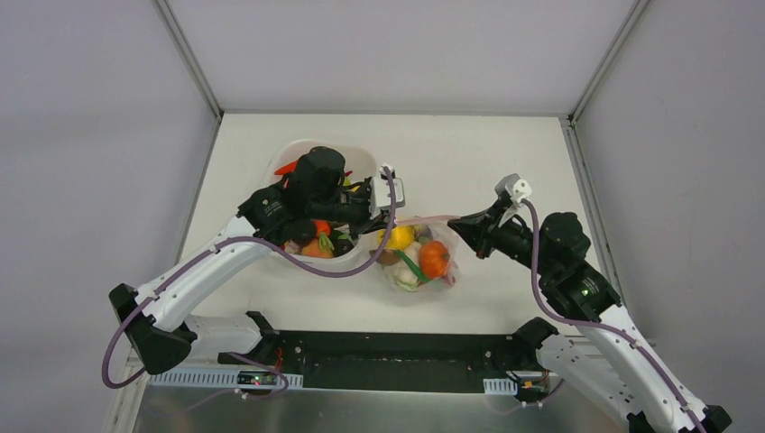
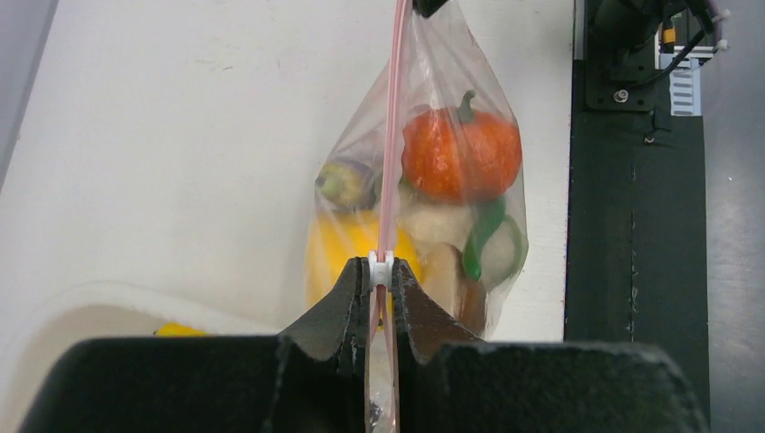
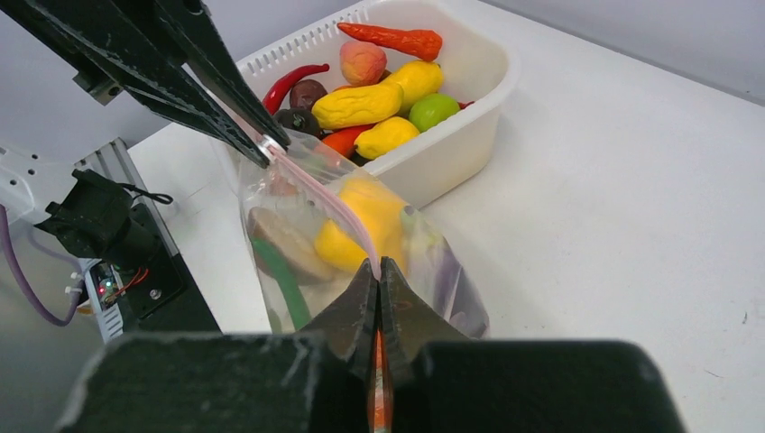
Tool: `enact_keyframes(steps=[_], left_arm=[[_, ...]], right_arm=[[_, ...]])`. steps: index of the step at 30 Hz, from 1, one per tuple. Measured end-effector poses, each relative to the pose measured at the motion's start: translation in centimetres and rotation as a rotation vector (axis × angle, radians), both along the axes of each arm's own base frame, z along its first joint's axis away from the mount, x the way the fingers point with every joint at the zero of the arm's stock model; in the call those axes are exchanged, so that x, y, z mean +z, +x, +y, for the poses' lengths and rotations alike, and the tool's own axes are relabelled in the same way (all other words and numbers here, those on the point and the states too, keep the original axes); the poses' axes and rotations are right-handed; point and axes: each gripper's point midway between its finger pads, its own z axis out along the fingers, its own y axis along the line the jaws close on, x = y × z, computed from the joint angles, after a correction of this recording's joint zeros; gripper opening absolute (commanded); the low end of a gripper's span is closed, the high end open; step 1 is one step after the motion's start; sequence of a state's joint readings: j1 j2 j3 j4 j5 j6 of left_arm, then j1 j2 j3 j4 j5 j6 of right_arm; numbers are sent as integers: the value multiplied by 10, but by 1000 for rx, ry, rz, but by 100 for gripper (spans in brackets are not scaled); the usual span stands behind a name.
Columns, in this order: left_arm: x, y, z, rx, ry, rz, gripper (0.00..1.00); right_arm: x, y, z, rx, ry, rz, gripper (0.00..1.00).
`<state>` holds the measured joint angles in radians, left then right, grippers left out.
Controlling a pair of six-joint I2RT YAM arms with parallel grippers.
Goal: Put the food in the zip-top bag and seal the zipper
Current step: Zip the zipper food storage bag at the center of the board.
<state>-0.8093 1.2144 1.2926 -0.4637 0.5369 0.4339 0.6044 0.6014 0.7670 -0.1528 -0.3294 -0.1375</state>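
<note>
The zip-top bag (image 1: 424,262) hangs stretched between my two grippers above the table. Through its clear wall I see food: an orange pumpkin (image 2: 460,152), a yellow piece (image 3: 365,221), a green stalk (image 2: 487,230) and pale pieces. The pink zipper (image 2: 393,135) runs taut from one gripper to the other. My left gripper (image 2: 381,271) is shut on the zipper's left end, with the white slider right at its fingertips. My right gripper (image 3: 379,267) is shut on the zipper's other end. In the top view, the left gripper (image 1: 386,219) and right gripper (image 1: 456,223) face each other.
A white tub (image 3: 478,99) holding several more toy fruits and vegetables stands at the back left, under my left arm (image 1: 298,194). The black base rail (image 1: 397,356) runs along the near table edge, in front of the bag.
</note>
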Motion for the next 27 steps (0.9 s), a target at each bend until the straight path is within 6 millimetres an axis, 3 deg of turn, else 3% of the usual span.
enact_keyframes(steps=[5, 8, 11, 13, 23, 27], left_arm=[[3, -2, 12, 27, -3, -12, 0], [0, -3, 13, 26, 6, -2, 0], [-3, -4, 13, 19, 21, 26, 0], [-2, -3, 9, 9, 22, 35, 0], [5, -5, -1, -37, 6, 54, 0], [7, -6, -3, -48, 1, 57, 0]], right_arm=[[2, -1, 0, 2, 9, -9, 4], [-1, -3, 5, 39, -5, 15, 45], [6, -2, 12, 73, -18, 25, 69], [12, 0, 16, 95, -29, 21, 76], [17, 0, 44, 292, -129, 78, 80], [-2, 1, 49, 330, -168, 128, 69]])
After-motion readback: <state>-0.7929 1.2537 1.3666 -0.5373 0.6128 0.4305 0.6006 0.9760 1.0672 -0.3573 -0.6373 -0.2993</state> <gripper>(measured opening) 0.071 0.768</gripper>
